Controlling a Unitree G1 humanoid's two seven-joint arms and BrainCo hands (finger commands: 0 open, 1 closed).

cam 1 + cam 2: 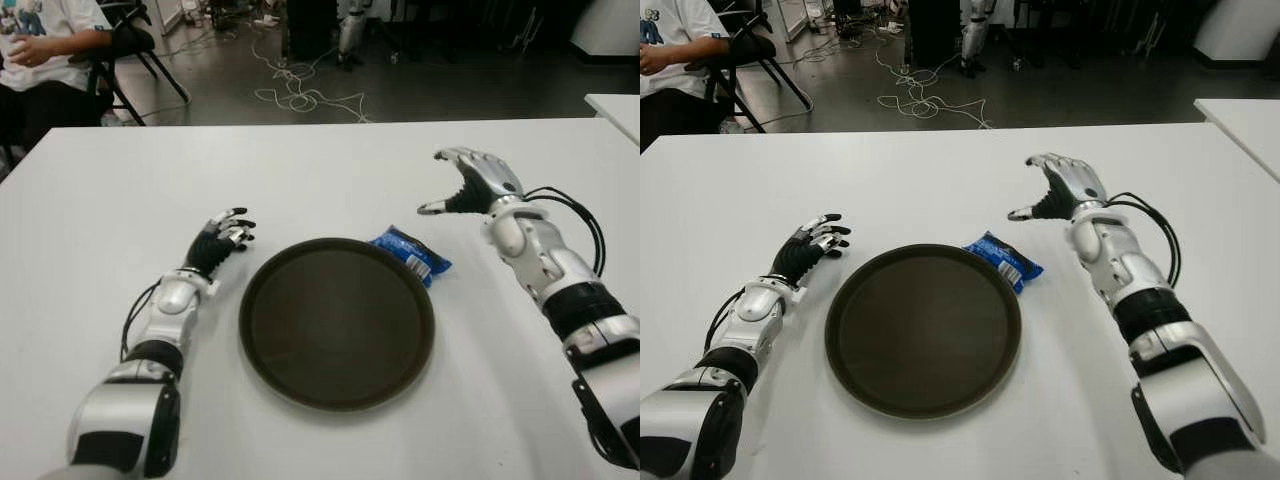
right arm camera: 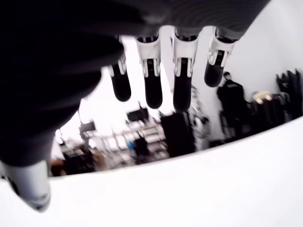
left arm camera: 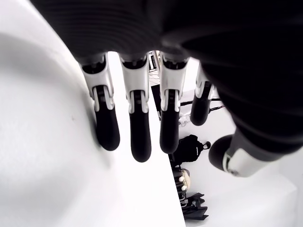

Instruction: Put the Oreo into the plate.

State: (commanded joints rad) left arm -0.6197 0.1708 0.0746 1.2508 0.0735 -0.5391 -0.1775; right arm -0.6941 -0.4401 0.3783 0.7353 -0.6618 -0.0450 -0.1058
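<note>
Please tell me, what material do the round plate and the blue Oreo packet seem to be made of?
The plate looks like dark brown plastic, perhaps melamine, with a matte finish: it shows an even colour and only a dull sheen at its raised rim. The Oreo packet looks like thin glossy plastic film: it is crinkled, with bright highlights. Neither material can be confirmed from sight alone.

A round dark plate (image 1: 923, 330) sits on the white surface (image 1: 940, 180). The blue Oreo packet (image 1: 1003, 260) lies at the plate's far right rim, touching or just overlapping it. The right robot hand (image 1: 1055, 190) shows beyond and to the right of the packet, fingers spread, holding nothing. The left robot hand (image 1: 812, 243) shows to the left of the plate, fingers loosely extended. Beyond the surface, cables (image 1: 920, 95) trail across the floor, and 1 seated person (image 1: 675, 50) is at the far left.
</note>
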